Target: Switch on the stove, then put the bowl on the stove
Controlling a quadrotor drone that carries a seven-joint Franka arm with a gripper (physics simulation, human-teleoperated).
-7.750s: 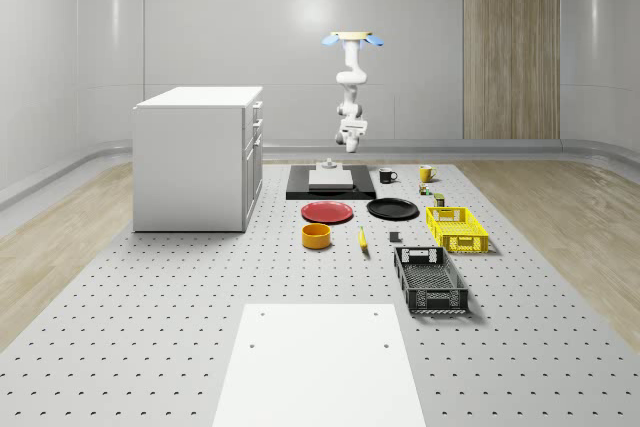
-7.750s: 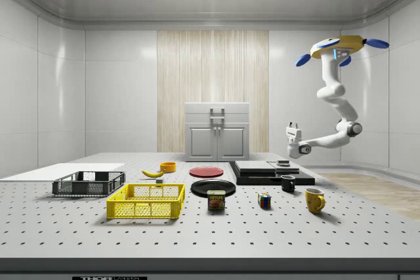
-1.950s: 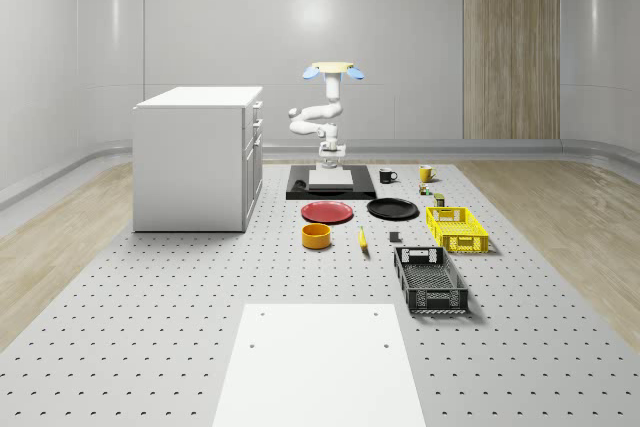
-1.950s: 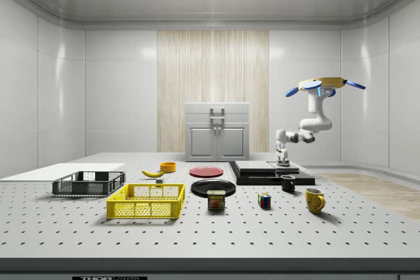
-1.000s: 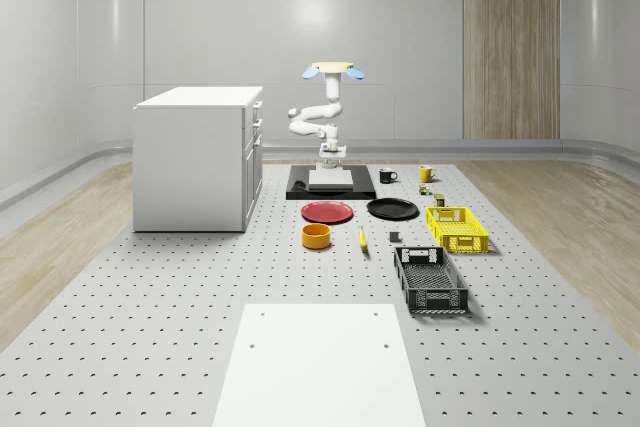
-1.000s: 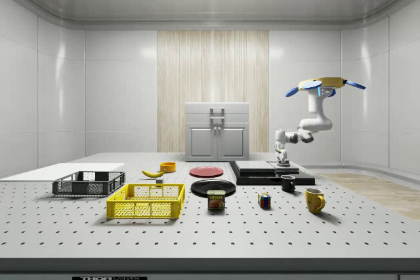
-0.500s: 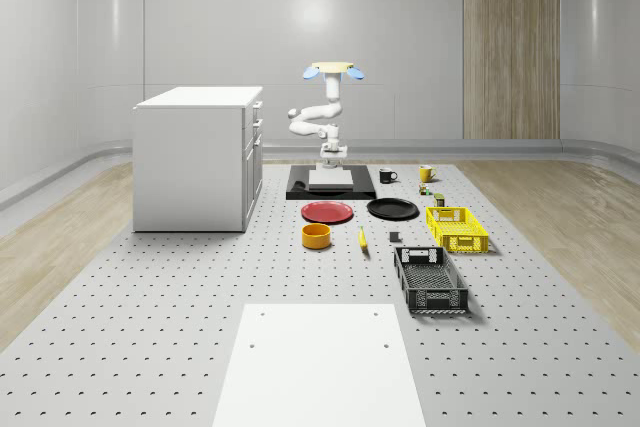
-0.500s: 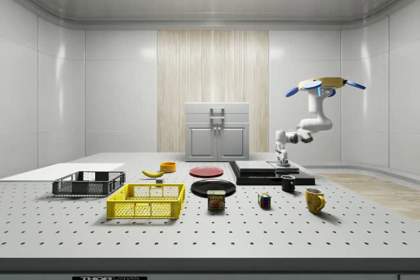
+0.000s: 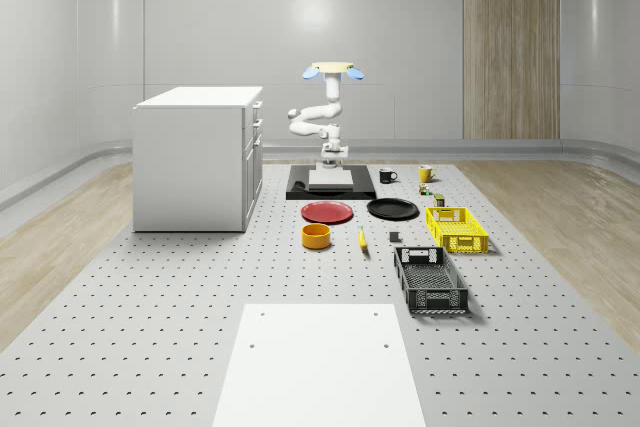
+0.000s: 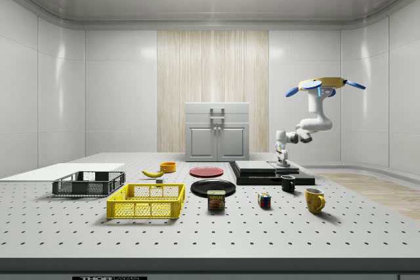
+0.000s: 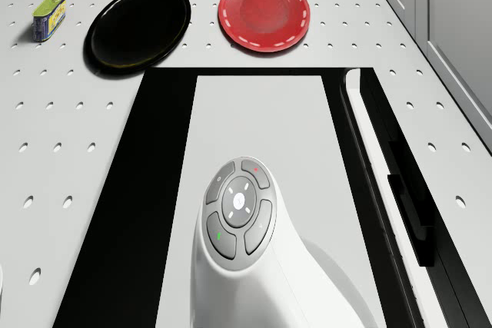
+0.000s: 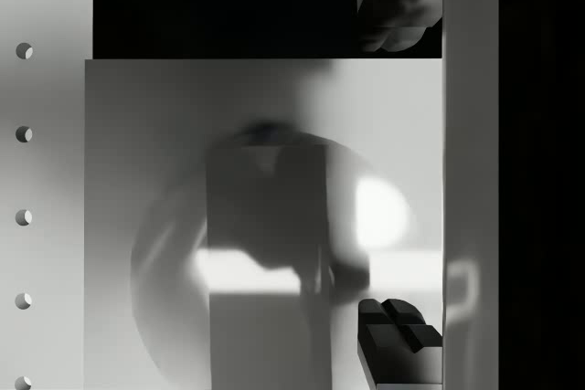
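Observation:
The stove [image 9: 298, 190] is a black slab with a pale plate, near the table's far end. My drone [image 9: 334, 70] hovers above its far edge, also seen at the side view's right as the drone [image 10: 326, 84]. The arm folds down, and my gripper [image 9: 330, 159] points straight down just above the far part of the plate; the same gripper [image 10: 283, 160] shows low over the stove [image 10: 262, 172]. In the wrist view the gripper [image 12: 402, 175] is open, fingertips [image 12: 402, 6] wide apart over the pale plate. The orange bowl [image 9: 317, 236] sits on the table, nearer the camera than the red plate.
A white cabinet [image 9: 195, 157] stands to the whole-scene view's left of the stove. A red plate [image 9: 327, 212], black plate [image 9: 392, 209], banana [image 9: 362, 239], yellow crate [image 9: 456, 228], black crate [image 9: 430, 280] and two mugs [image 9: 386, 175] lie around.
Since 7.8 s ago the drone has come lower and towards the whole-scene view's left, and the gripper has dropped to the stove. Over the last second nothing visibly moved.

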